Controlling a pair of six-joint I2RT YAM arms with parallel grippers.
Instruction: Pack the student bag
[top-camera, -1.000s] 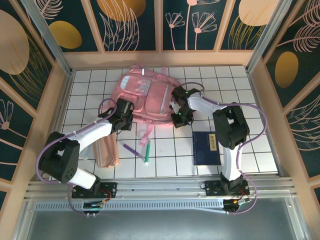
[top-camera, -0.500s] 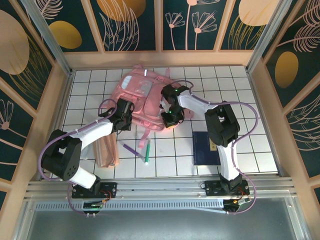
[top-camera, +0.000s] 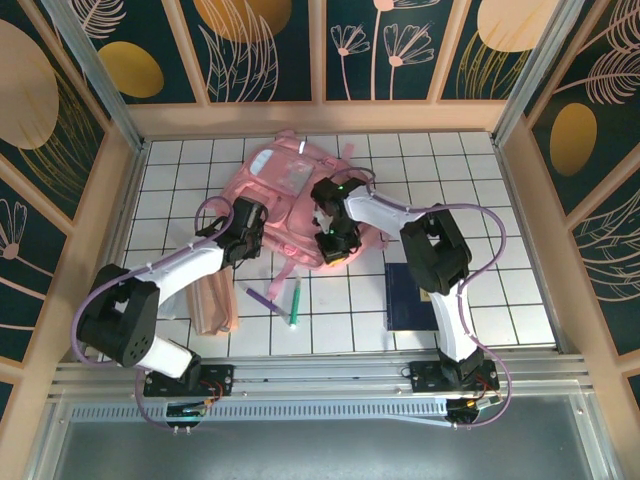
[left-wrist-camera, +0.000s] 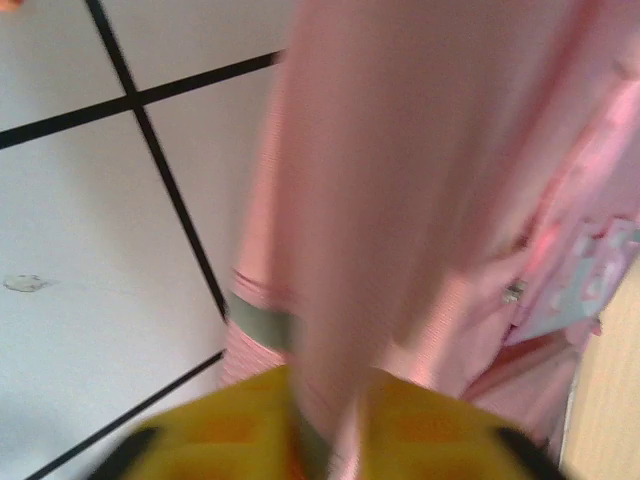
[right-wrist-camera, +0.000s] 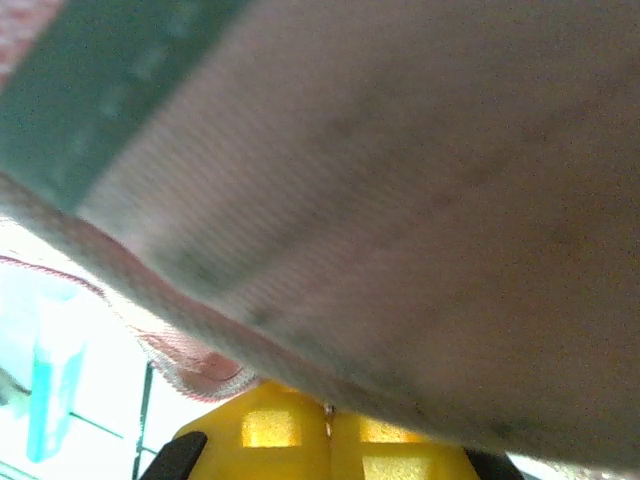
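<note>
A broad pink fold of the student bag (left-wrist-camera: 400, 200), heavily blurred, runs down the frame and passes between the yellow fingers (left-wrist-camera: 225, 432) of the left gripper (left-wrist-camera: 325, 430) (whether they pinch it is lost in the blur). A grey strip (left-wrist-camera: 262, 325) crosses the fabric just above them. The white tiled table (left-wrist-camera: 70, 200) lies to the left, and a tan panel (left-wrist-camera: 610, 400) edges the lower right.

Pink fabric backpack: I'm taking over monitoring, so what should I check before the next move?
1. Right gripper shut on large pink fabric backpack: ok.
2. Left gripper grip on pink strap: cannot tell, blurred.
3. Backpack opening unzipped: cannot tell.
4. Dark blue flat notebook packed: not ok, on white tiled table.
5. Purple pen and green-tipped marker packed: not ok, on table.
</note>
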